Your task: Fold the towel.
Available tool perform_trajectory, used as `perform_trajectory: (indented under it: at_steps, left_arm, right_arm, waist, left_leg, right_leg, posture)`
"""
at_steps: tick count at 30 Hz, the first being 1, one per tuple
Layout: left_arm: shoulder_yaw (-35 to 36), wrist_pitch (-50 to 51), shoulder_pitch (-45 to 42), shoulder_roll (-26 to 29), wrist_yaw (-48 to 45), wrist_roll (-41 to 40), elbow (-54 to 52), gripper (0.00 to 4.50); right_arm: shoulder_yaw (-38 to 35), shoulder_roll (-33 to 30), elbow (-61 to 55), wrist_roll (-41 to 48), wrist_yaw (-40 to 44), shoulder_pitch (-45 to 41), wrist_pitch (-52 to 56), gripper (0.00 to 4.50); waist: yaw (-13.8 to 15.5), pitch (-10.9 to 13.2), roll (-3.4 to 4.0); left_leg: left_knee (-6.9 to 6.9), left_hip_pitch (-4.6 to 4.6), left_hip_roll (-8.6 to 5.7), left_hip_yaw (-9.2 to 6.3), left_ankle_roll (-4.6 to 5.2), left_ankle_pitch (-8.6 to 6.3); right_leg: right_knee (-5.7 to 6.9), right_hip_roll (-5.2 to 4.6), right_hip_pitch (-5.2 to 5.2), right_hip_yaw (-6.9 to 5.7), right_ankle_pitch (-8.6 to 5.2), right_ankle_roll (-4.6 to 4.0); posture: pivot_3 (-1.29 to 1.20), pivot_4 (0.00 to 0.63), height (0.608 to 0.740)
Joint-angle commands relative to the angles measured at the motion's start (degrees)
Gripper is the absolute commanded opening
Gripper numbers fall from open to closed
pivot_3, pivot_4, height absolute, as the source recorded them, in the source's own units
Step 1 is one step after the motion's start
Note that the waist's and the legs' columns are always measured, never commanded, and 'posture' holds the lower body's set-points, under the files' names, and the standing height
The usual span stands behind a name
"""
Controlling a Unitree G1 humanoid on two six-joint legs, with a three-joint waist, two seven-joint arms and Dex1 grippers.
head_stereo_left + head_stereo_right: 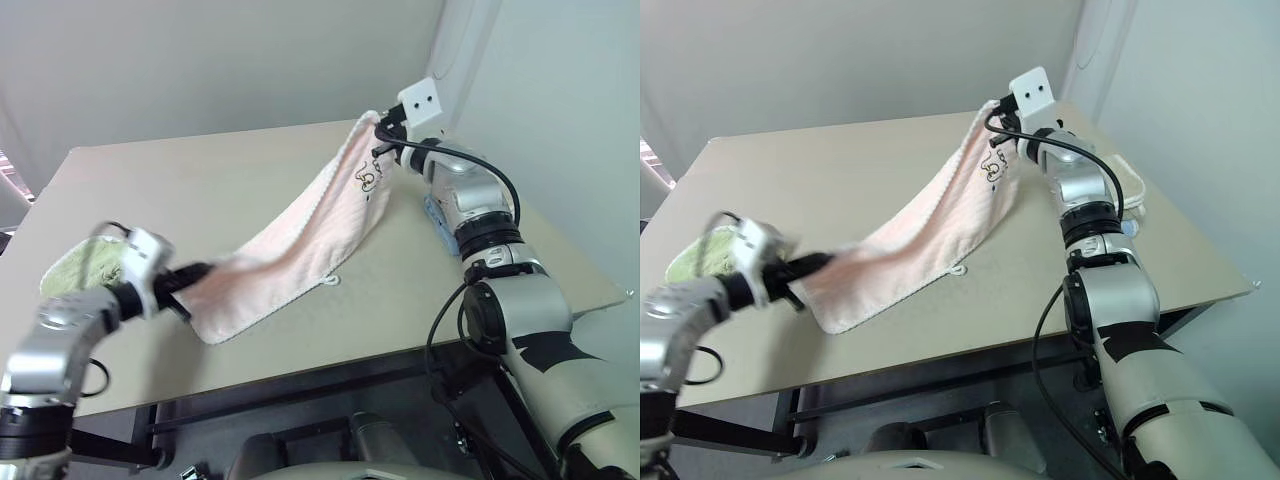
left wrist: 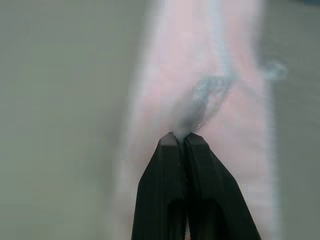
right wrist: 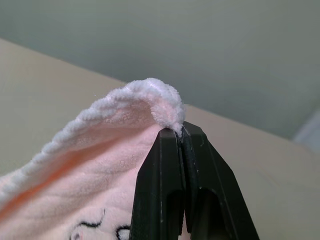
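Pink terry towel [image 1: 300,235], light and limp, sags between left gripper [image 2: 182,136] and right gripper [image 3: 180,131], each pinching an opposite end.

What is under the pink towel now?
The towel hangs stretched between the left claw and right claw, above the bare beige table. Whatever lies directly beneath the cloth is hidden.

Head stereo downward; wrist cams close-up.
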Motion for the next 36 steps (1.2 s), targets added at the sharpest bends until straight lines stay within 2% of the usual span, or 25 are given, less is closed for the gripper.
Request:
perform_trajectory:
  at_steps: [1, 4, 11, 15, 20, 22, 25, 27, 31, 36]
  left_arm:
    - [2.94, -3.1, -6.23, 0.65, 1.09, 0.2, 7.38, 0.02]
    - [3.28, -5.9, -16.25, -0.36, 5.32, 2.12, 18.89, 0.02]
    - [-4.34, -21.57, -40.2, -3.91, 9.55, 12.71, 48.78, 0.02]
    - [-6.88, -30.11, -54.75, -6.34, 18.01, 18.58, 67.98, 0.02]
    - [-8.5, -38.01, -63.7, -6.42, 28.47, 24.18, 77.79, 0.02]
    - [-9.05, -40.21, -64.31, -5.56, 29.21, 25.66, 78.69, 0.02]
    - [-8.11, -42.93, -62.3, -4.13, 21.23, 24.4, 77.96, 0.02]
    - [-8.28, -44.55, -58.11, -2.5, 12.41, 23.46, 76.12, 0.02]
    - [-8.4, -47.79, -46.45, 1.96, 0.76, 22.44, 70.66, 0.02]
    - [-5.09, -44.04, -32.87, 5.0, -7.88, 16.82, 57.2, 0.02]
  right_arm:
    - [-0.26, -1.58, -1.23, -0.43, -0.96, -0.83, -0.69, 0.0]
    - [0.0, -2.55, 0.87, -1.32, -2.06, -0.9, -2.43, 0.0]
    - [0.36, -2.59, 9.53, -3.34, -5.79, -4.17, -8.25, 0.0]
    - [-0.63, -2.07, 16.15, -3.75, -11.72, -8.69, -11.55, 0.0]
    - [-4.08, -2.33, 20.65, -2.17, -18.37, -14.07, -16.29, 0.0]
    - [-5.32, -2.34, 20.92, -1.26, -17.15, -14.36, -17.83, 0.0]
    - [-5.52, -1.76, 19.41, -0.43, -11.01, -11.32, -22.23, 0.0]
    - [-4.09, -1.61, 17.16, -1.15, -6.61, -6.72, -27.96, 0.0]
    - [-3.81, -1.84, 10.62, 1.16, 4.22, 1.91, -30.03, 0.0]
    - [-4.85, -2.72, -4.33, 6.46, 12.46, 11.25, -23.37, 0.0]
  waist:
    - [0.06, 0.03, 0.05]
    - [0.11, 0.01, 0.0]
    - [0.19, -0.02, -0.06]
    - [-0.01, 0.0, -0.09]
    - [0.01, 0.0, -0.09]
    - [0.06, -0.01, -0.1]
    - [0.04, -0.01, -0.1]
    - [-0.11, -0.04, -0.1]
    - [-0.4, -0.04, -0.1]
    - [0.02, -0.03, -0.1]
  left_leg:
    - [-0.01, 0.0, -0.02, 0.03, 0.0, 0.0]
    - [0.0, -0.01, -0.07, 0.03, 0.0, 0.0]
    - [0.03, -0.02, -0.16, 0.0, 0.0, 0.0]
    - [-0.03, -0.13, -0.17, 0.03, 0.0, 0.0]
    - [-0.36, -0.22, -0.18, 0.06, 0.0, 0.0]
    - [-0.57, -0.14, -0.19, 0.09, 0.0, 0.0]
    - [-0.78, -0.07, -0.2, 0.09, 0.0, 0.0]
    - [-0.82, -0.08, -0.21, 0.1, 0.0, 0.0]
    - [-0.79, -0.05, -0.21, 0.13, -0.01, 0.01]
    - [-0.6, -0.12, -0.11, 0.07, -0.01, 0.01]
  right_leg:
    - [-0.02, -0.03, 0.01, 0.01, 0.0, 0.0]
    - [-0.03, -0.06, 0.05, 0.02, 0.02, 0.02]
    - [-0.03, -0.04, 0.08, 0.0, 0.2, 0.14]
    - [-0.04, -0.05, -0.08, 0.04, 0.36, 0.22]
    - [-0.1, -0.06, -0.32, 0.11, 0.36, 0.22]
    - [-0.11, -0.08, -0.34, 0.14, 0.36, 0.22]
    - [-0.15, -0.07, -0.34, 0.15, 0.35, 0.21]
    - [-0.17, -0.07, -0.36, 0.14, 0.35, 0.2]
    - [-0.13, -0.09, -0.32, 0.17, 0.34, 0.21]
    - [0.02, -0.11, -0.35, 0.14, 0.35, 0.2]
  posture:
    - [0.0, 0.0, 0.729]
    - [0.0, 0.0, 0.729]
    - [0.0, 0.0, 0.729]
    - [0.0, 0.0, 0.729]
    - [0.0, 0.0, 0.729]
    - [0.0, 0.0, 0.729]
    - [0.0, 0.0, 0.729]
    - [0.0, 0.0, 0.729]
    - [0.0, 0.0, 0.729]
    - [0.0, 0.0, 0.729]
